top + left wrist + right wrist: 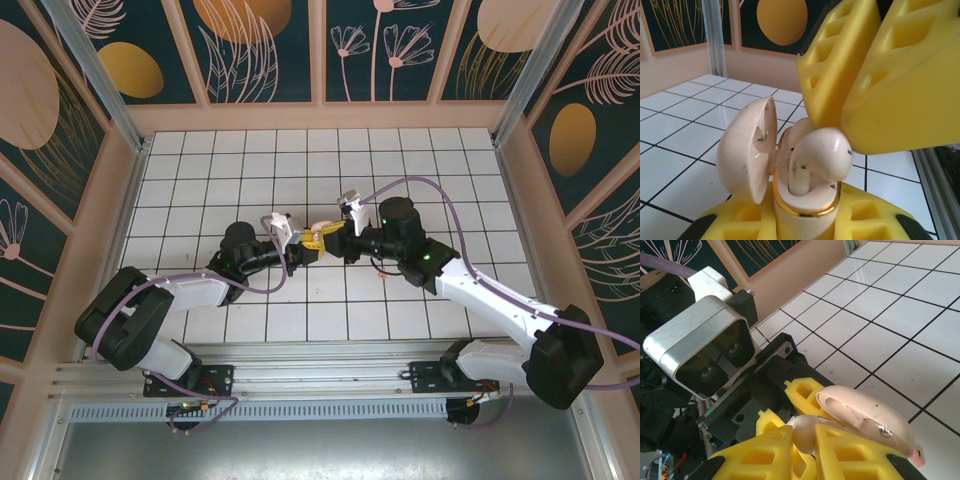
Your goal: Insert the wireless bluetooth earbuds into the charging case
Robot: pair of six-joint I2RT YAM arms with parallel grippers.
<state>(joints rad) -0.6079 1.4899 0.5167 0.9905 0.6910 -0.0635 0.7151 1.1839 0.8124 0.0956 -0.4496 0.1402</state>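
Left wrist view: left tool (805, 226) clamps the open charging case (747, 150) above the worktop's (680, 165) middle, right tool (867, 75) pinches an earbud (820, 150) half-seated in its socket, and pressing it tilted could jam or drop it.

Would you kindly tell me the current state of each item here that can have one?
charging case: gripped by the left gripper, its lid swung open.
earbud: stem down in the case's well, head above the gold rim, apparently not fully seated.
left gripper: shut on the charging case.
right gripper: shut on the earbud.
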